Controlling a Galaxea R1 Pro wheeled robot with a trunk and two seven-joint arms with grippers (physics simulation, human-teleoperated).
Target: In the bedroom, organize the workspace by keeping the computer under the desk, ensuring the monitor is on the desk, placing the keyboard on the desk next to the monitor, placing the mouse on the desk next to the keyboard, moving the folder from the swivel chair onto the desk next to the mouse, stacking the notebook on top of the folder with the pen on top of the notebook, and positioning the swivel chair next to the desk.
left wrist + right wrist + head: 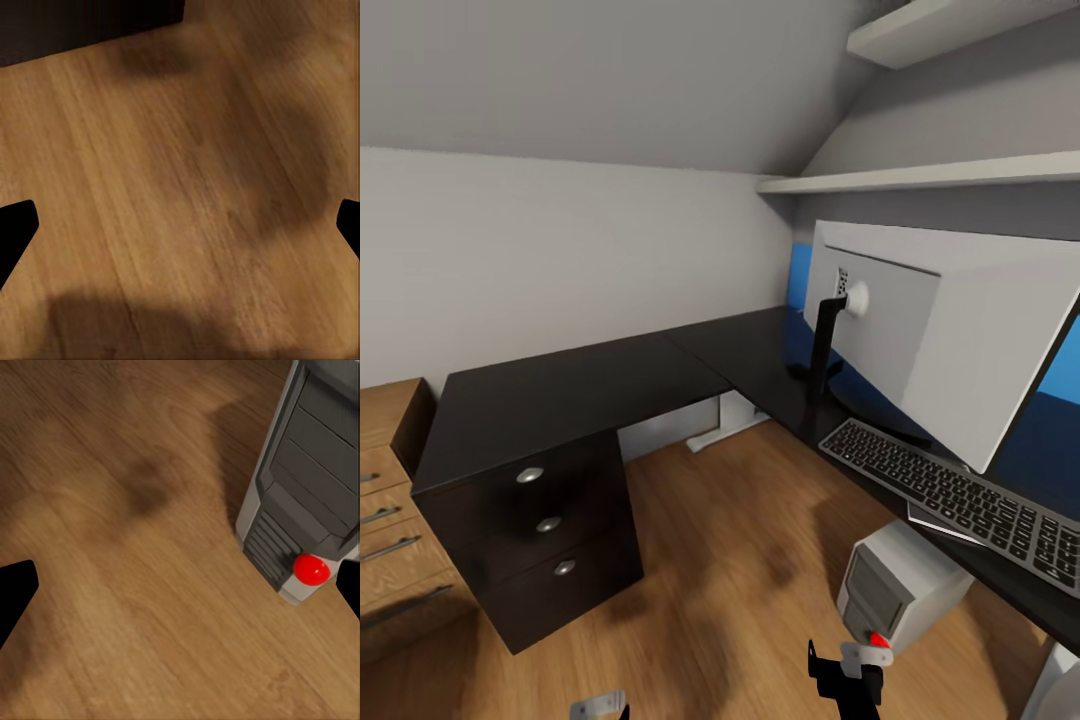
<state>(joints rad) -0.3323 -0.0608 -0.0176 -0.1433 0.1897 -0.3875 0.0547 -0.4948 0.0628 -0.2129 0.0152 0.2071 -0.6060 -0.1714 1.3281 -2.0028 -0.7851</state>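
We see the L-shaped black worktop (570, 395) running along the wall and turning the corner to our right. The monitor (950, 340) stands on the right wing on its slim black stand, pale grey back toward us. The keyboard (960, 500) lies flat on the worktop just in front of the monitor, near the edge on our side. A thin flat pale thing pokes out from under the keyboard's near edge; probably paper, but it is too small for us to tell.

The computer (895, 585) sits on the wood floor (730, 590) below the worktop's right wing, under the keyboard end. In the right wrist view the same tower (307, 487) shows its grey front with a red light, close to the pincer but not touching.

Black drawers (545, 525) with three round silver knobs sit under the worktop's left end. A light-wood cabinet (390, 500) stands just beside them. Two shelves (920, 175) hang on the wall above the monitor.

Left pincer (180, 225): spread wide, empty, fingertips at the frame edges over bare floor. Right pincer (180, 589): spread wide too, nothing between the fingertips, over floor next to the computer. In the head view the right pincer (850, 680) is low, just in front of the tower.
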